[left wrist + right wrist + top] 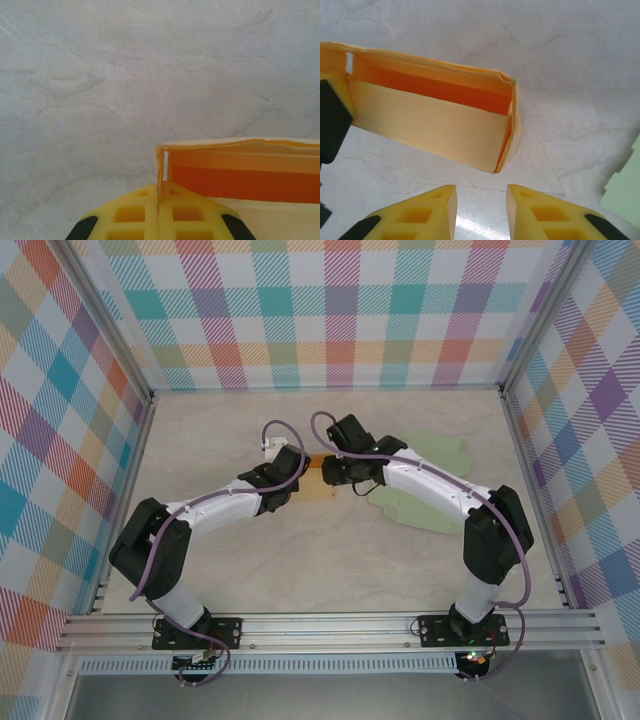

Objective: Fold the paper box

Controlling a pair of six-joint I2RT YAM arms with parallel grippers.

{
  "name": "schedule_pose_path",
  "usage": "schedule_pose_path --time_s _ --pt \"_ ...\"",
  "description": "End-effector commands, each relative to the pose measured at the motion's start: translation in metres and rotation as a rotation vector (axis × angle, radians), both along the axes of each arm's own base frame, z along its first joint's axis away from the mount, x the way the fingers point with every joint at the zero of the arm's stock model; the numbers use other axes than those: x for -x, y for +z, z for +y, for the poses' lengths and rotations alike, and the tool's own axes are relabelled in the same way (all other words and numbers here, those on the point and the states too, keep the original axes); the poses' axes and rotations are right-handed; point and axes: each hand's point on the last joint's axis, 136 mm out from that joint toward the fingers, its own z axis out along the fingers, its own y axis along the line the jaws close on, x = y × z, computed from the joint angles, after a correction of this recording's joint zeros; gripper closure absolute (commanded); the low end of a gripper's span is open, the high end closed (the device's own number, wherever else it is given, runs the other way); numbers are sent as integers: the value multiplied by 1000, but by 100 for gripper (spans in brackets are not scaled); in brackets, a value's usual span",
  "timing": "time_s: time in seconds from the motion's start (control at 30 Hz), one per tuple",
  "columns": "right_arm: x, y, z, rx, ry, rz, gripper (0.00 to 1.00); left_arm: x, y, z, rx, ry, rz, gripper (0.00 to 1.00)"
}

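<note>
The paper box (427,120) is a pale orange tray with raised walls and a darker orange inside, resting on the marbled table. My left gripper (159,194) is shut on the box's thin end wall (161,167), pinched between its yellow fingers (132,212). In the right wrist view that gripper's black body and yellow pad (334,82) show at the box's left end. My right gripper (481,200) is open, a short way off the box's other corner (506,150), touching nothing. From above, both wrists meet over the box (318,463) at mid-table.
A flat pale green paper sheet (432,490) lies on the table under the right arm, and its edge (624,187) shows to the right of my right gripper. Checked walls enclose the table on three sides.
</note>
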Motion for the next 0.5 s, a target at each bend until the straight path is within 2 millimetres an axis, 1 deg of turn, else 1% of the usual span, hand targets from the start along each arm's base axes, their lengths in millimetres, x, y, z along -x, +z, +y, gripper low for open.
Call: schedule_pose_path --time_s 0.0,0.2,0.33,0.47 --pt "-6 10 -7 75 54 -29 67 47 -69 9 -102 -57 265 95" --pt "-22 8 -9 144 37 -37 67 47 -68 9 -108 -56 257 95" --pt "-34 0 -17 219 -6 -37 67 47 -68 8 -116 -54 254 96" --pt "-39 -9 -15 220 -4 -18 67 46 -68 8 -122 -54 251 96"
